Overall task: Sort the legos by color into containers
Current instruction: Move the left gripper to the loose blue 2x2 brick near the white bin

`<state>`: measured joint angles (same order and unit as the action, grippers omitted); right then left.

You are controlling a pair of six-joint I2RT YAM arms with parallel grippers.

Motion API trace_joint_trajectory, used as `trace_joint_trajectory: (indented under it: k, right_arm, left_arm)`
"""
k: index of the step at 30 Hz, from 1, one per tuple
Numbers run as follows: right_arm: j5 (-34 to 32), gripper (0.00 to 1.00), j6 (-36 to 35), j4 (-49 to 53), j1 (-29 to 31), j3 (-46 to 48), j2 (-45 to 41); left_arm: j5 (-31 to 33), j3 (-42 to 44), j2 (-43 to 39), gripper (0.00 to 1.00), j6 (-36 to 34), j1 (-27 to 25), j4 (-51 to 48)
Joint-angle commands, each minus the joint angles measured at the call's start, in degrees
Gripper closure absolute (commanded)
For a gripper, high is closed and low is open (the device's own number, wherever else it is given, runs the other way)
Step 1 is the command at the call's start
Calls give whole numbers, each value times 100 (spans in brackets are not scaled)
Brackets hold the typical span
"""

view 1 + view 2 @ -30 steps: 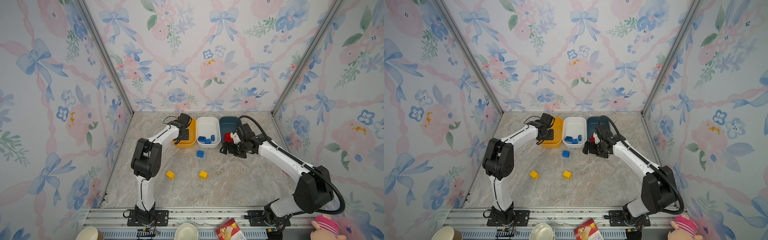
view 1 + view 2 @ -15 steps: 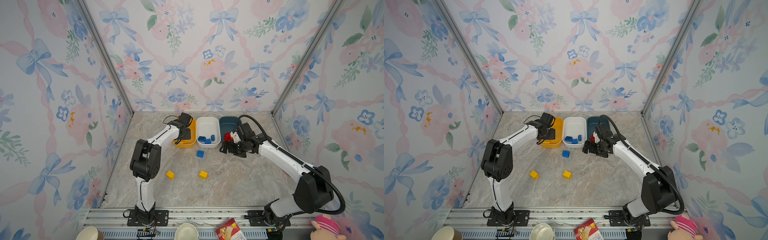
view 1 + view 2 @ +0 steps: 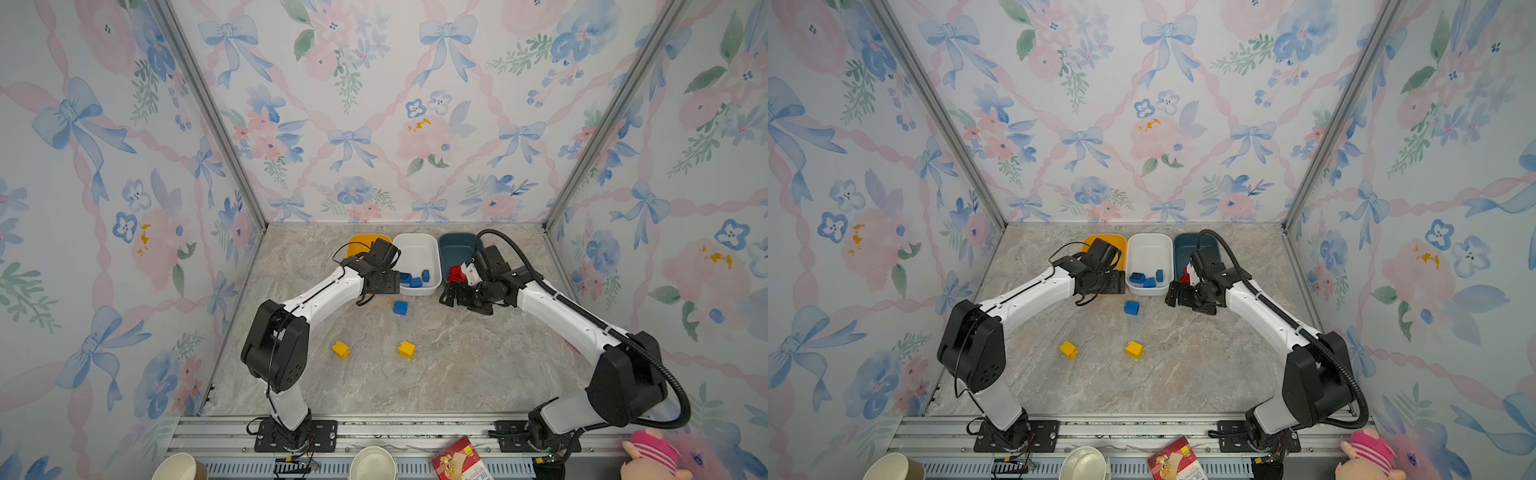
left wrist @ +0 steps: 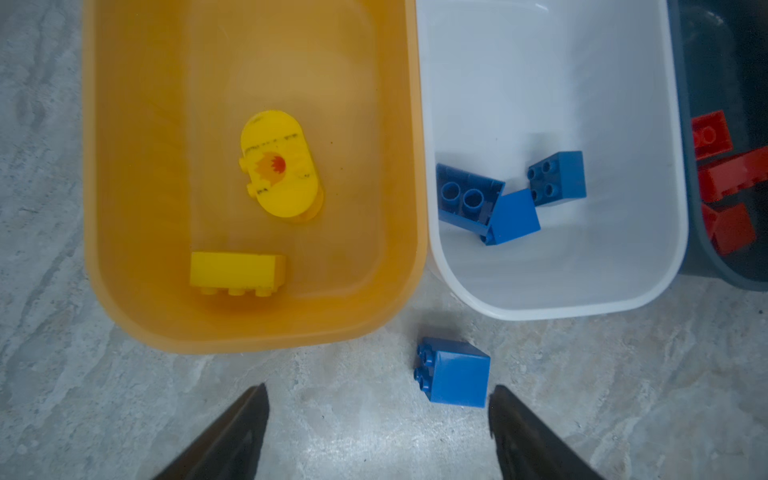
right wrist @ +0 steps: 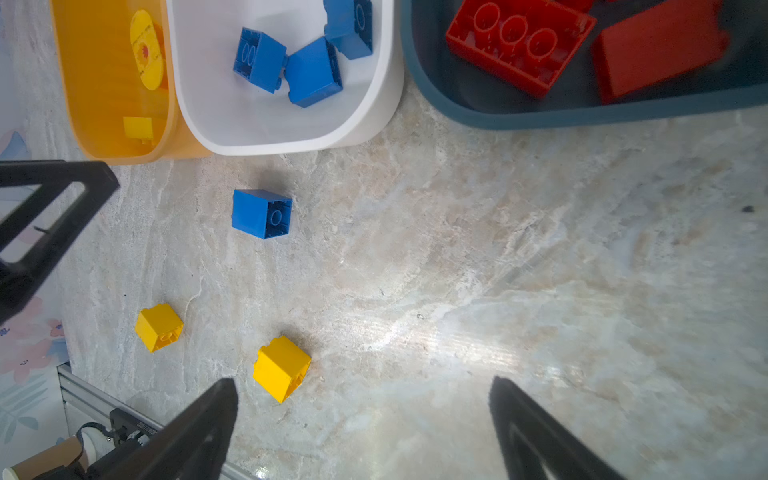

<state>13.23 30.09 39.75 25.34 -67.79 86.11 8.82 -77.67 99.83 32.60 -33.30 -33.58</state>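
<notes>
we see left gripper (image 4: 378,390) jaws apart, empty, by the near rim of the yellow-orange tub (image 4: 253,332), which holds two yellow legos (image 4: 237,269); white tub (image 4: 552,307) has three blue legos (image 4: 515,214), one loose blue brick (image 4: 455,372) on the table (image 5: 457,249) just in front of it, two yellow bricks (image 3: 340,349) further toward the arm bases; teal tub (image 5: 540,118) holds red legos (image 5: 519,45); right gripper (image 5: 362,381) spread wide, empty

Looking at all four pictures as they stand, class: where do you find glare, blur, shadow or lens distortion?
Right wrist view: a bright glare patch on the marble tabletop, and the gripper fingers blur at the bottom edge. Left wrist view: the left gripper shows dark, soft fingers; the loose blue brick is sharp. Both top views: even light, faint shadows.
</notes>
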Motion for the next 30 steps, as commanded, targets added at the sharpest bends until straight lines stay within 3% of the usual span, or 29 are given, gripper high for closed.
trace_joint_trajectory:
  k: [1, 13, 30]
  right_arm:
    - [-86, 3, 92, -36, 15, 80, -175]
    - [-122, 3, 129, -72, -55, 272, -364]
    - [76, 3, 152, -229, -264, 600, -528]
  left_arm:
    - [-118, 151, -158, 14, 254, -206, -52]
    - [-16, 34, 441, 10, 341, -719, -8]
    - [131, -334, 1266, 17, 282, -845, 178]
